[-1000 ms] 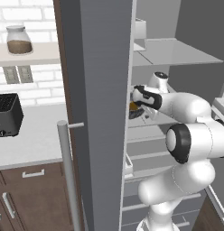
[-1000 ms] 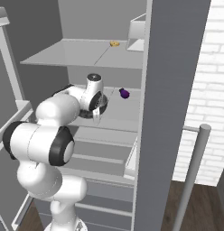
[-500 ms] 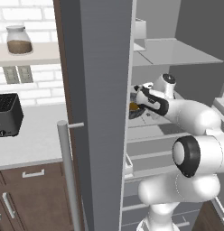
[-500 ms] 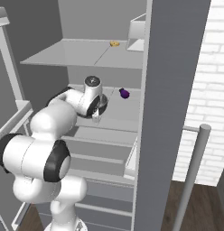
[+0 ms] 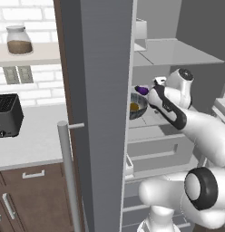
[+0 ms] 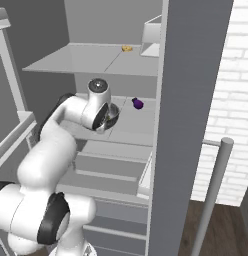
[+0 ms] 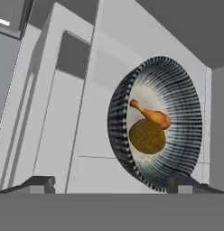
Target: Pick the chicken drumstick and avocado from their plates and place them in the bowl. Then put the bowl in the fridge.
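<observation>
Bowl sits beyond the spread tool — untouched.

The bowl was ribbed dark blue-grey and cream; inside lay an orange-brown chicken drumstick and olive-brown avocado. The fridge was grey.

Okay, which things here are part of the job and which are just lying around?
Part of the job: bowl, chicken drumstick, avocado, fridge.

Just lying around: toaster, jar, purple item on the fridge shelf, small yellow item.
</observation>
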